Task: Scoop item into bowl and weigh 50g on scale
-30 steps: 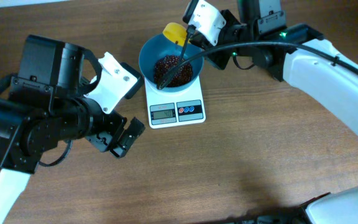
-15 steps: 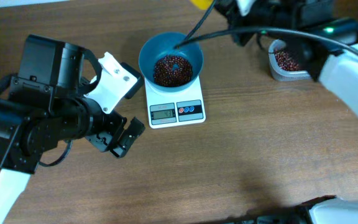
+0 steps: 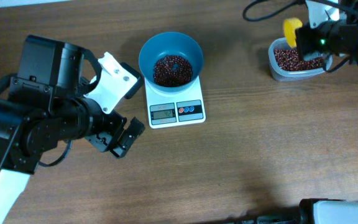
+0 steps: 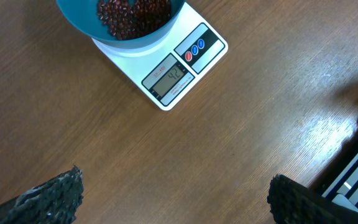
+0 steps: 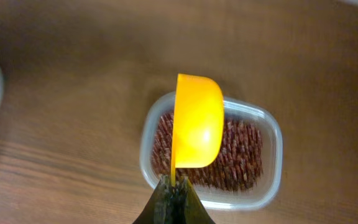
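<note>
Your right tool [image 5: 173, 191] grips the scoop [image 5: 197, 121] over the tub [image 3: 278, 74] for more beans [image 5: 241, 155]; left tool [image 3: 122, 138] idles released near scale [image 3: 174, 112].

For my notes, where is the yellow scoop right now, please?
Overhead view, top right: the yellow scoop is in the right end effector, above the clear tub of beans.

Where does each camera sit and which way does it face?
Overhead: above the table, looking straight down; left arm and right arm show.
Left wrist: on left arm, facing down at bowl and scale; open fingers show.
Right wrist: behind shut right gripper, facing down over scoop and tub.
Shared: overhead and left wrist both show the scale.
</note>
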Controlling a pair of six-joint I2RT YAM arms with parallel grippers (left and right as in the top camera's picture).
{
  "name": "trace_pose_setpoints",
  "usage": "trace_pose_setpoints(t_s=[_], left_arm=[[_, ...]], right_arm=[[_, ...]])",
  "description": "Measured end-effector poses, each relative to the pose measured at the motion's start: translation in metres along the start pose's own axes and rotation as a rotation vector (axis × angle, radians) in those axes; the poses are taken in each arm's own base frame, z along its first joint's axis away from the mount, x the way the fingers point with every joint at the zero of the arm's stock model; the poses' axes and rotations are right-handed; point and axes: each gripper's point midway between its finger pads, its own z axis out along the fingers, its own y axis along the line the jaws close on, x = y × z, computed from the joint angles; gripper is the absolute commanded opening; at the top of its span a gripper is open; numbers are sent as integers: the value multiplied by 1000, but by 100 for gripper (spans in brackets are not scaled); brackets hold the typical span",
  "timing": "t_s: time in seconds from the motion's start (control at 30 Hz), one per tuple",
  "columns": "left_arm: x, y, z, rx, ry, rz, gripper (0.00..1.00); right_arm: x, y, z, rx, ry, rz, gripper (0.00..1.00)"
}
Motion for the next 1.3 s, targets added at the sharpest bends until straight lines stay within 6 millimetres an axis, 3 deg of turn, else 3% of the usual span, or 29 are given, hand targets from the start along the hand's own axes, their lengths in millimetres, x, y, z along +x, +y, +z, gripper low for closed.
trace_pose_setpoints(t_s=[0.13,0.4,0.6,0.77,1.3], left_arm=[[0,0,0,0,0,0,99],[0,0,0,0,0,0,99],[0,0,0,0,0,0,99],[0,0,0,0,0,0,99],[0,0,0,0,0,0,99]], right_arm=[[18,2,25,-18,90,7,4],[43,8,58,-55,207,14,4],[42,16,58,-100,196,31,4],[38,20,57,-171,169,154,4],[55,-39,44,-231,113,515,4]])
